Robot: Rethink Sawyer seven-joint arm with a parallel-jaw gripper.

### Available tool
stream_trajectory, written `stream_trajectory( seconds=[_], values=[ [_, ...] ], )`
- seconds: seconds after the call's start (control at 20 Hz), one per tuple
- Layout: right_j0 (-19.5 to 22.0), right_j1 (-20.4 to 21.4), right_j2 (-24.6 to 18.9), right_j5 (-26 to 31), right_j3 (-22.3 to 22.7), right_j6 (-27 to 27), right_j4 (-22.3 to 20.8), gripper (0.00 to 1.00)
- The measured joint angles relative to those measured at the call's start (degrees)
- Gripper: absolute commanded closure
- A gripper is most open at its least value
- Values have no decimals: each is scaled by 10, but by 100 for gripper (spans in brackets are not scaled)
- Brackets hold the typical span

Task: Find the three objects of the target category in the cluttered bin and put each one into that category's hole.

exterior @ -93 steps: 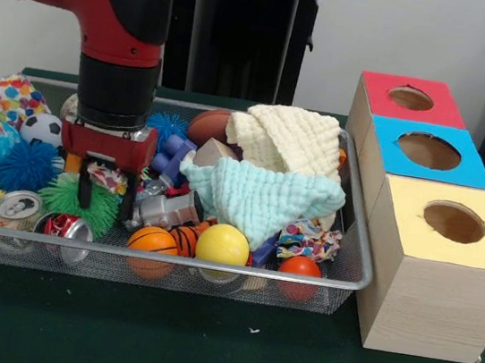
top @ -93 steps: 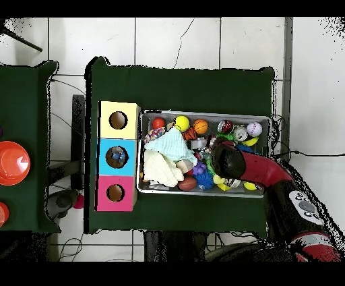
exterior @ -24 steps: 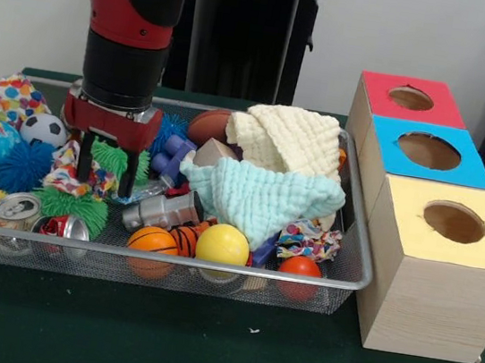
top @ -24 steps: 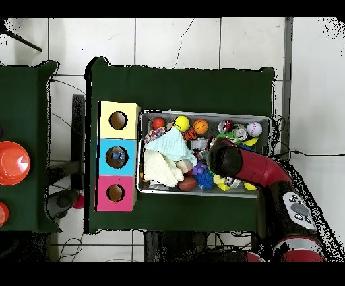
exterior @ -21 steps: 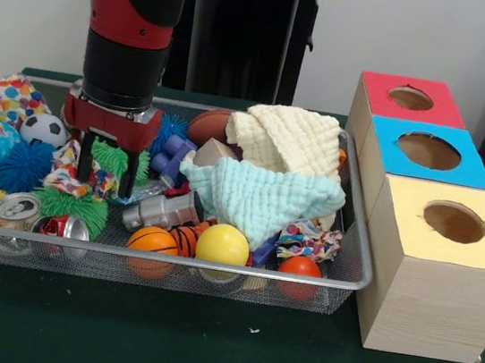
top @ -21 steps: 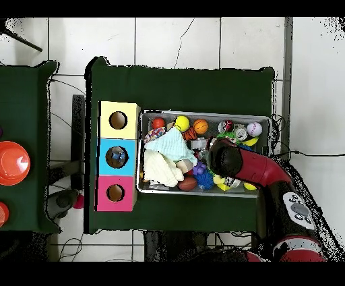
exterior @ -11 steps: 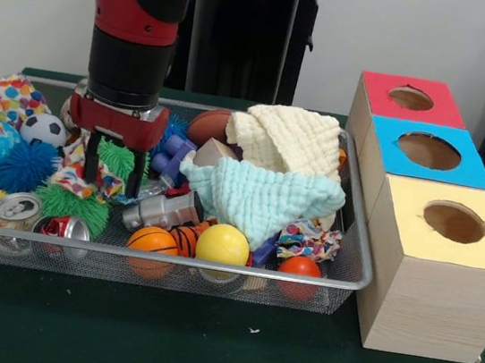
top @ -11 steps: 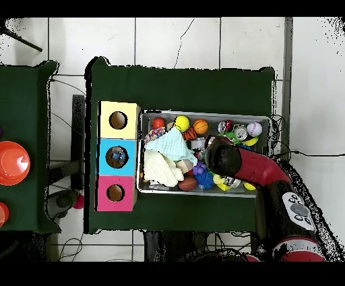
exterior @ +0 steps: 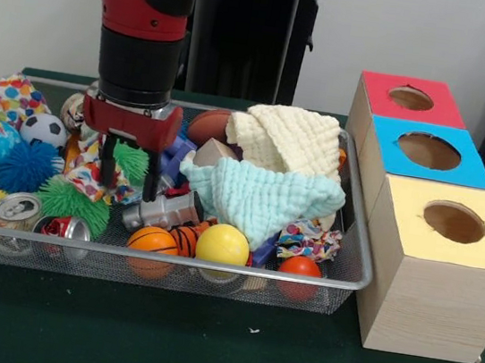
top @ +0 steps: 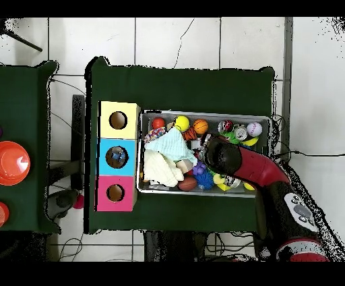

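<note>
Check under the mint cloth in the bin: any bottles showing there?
None visible. The mint cloth drapes over clutter in the bin; a yellow ball and a patterned fabric toy peek out at its front edge. Whatever lies beneath is covered.

You have a bench covered in dark green cloth, and two things sit directly on it. The bin, a shallow basket of silver wire mesh with a thicker rim, takes up the middle and, in the front view, the left of the cloth. Just beside its right end in that view stands a pale wooden box, its top painted in three squares, red at the far end, blue in the middle and yellow nearest the camera, each with a round hole; the blue-surround hole is the middle one. In front of the bin you see bare cloth with a few pale specks.
</note>
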State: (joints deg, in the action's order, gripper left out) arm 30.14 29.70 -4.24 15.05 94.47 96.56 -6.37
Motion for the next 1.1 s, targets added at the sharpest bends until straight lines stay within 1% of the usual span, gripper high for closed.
stream_trajectory(
  seconds=[0.8, 1.1],
  values=[
    [2, 0, -4, 1, 3, 0, 3, 0],
    [-3, 6, -4, 22, 4, 0, 3, 0]
  ],
)
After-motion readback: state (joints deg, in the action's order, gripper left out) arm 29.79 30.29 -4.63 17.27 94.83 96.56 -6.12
